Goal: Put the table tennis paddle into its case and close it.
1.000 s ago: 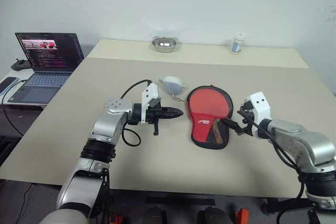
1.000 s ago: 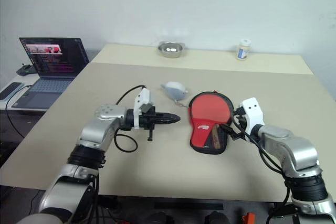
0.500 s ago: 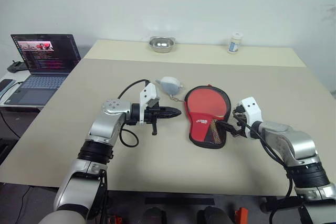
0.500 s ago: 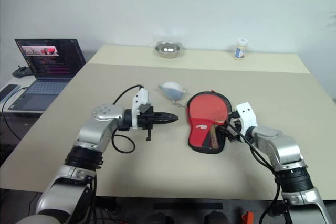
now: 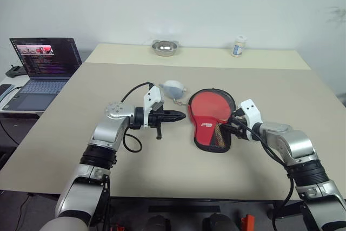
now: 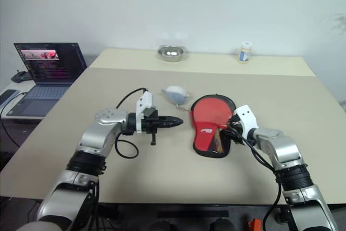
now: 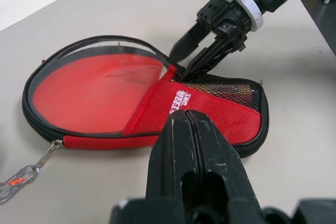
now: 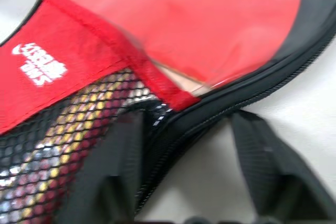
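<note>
Left eye view: the black paddle-shaped soft fabric zip case point(image 5: 212, 127) with its red logo side lies flat at the middle of the beige tabletop point(image 5: 162, 166). The flat bat with a round red rubber face, the table tennis paddle point(image 5: 212, 109), is already inside it; the round end of the cover has a clear plastic window, so the rubber face shows through. The left end effector point(image 5: 181, 116) hovers just beside the case's left edge, fingers closed and empty, pointing at the case, apparently standing by. The right end effector point(image 5: 233, 128) sits at the case's right rim by the mesh pocket, placed there, in my judgement, to take hold of the rim or zip.

Right eye view: a pale grey pouch on a clip point(image 6: 175, 92) lies near the case's top left. A steel bowl point(image 6: 171, 52) and a small white jar point(image 6: 245, 52) stand at the far edge, well apart; an open laptop point(image 6: 47, 68) sits off to the left.

Left wrist view: the right end effector's fingers point(image 7: 185, 48) are parted and touch the black rim where the red flap meets the mesh.

Right wrist view: the fingers straddle the zip edge without yet clamping it. The light wooden handle shows under the mesh. Insertion looks done; closure remains.
</note>
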`<state>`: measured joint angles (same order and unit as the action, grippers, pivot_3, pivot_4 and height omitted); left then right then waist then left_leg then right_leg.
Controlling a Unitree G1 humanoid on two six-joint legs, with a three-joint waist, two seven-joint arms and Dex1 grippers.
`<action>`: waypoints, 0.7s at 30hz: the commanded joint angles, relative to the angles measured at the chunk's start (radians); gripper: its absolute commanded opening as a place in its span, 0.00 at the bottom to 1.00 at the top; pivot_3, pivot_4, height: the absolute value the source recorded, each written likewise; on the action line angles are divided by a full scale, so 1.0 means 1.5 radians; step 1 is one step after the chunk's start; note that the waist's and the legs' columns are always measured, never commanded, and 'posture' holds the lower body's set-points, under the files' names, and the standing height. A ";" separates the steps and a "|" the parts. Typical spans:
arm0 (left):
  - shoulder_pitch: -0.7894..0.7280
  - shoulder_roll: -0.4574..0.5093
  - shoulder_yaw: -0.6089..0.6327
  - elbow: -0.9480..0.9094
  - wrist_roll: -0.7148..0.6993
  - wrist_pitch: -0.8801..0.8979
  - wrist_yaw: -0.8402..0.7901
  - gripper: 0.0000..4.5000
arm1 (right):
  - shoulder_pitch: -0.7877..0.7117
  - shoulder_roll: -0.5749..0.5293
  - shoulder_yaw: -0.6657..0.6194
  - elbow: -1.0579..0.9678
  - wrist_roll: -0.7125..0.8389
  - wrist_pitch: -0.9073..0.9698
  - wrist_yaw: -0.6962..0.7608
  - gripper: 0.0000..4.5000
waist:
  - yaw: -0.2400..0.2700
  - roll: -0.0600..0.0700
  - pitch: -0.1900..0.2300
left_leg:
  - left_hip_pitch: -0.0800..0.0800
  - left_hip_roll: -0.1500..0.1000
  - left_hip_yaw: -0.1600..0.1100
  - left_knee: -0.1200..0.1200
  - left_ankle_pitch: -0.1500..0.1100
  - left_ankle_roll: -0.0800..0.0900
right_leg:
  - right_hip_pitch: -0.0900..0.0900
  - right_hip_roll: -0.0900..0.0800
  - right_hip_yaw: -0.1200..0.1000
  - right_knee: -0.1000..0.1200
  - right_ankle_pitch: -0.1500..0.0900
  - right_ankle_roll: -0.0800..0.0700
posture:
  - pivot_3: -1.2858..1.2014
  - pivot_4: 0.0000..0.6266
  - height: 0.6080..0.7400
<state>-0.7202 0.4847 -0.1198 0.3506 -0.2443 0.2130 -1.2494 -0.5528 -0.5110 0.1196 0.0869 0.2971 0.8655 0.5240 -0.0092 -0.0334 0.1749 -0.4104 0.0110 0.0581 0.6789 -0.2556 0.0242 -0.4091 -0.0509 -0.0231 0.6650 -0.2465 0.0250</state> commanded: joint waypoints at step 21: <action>0.048 0.080 0.014 -0.067 -0.032 0.037 -0.050 0.00 | 0.015 0.059 -0.077 -0.059 0.049 0.100 0.021 0.01 | -0.011 -0.002 -0.001 | 0.002 0.000 0.000 -0.001 0.000 0.000 | 0.001 -0.001 0.000 0.000 0.000 0.000 | 0.52 0.24 1.00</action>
<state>-0.6509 0.5863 -0.1192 0.3054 -0.2627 0.2592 -1.2981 -0.5427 -0.4323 0.0049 0.0562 0.3358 0.9881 0.5338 -0.0251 -0.0357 0.1730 -0.4081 0.0111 0.0586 0.6763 -0.2559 0.0241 -0.4078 -0.0527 -0.0228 0.6643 -0.2464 0.0247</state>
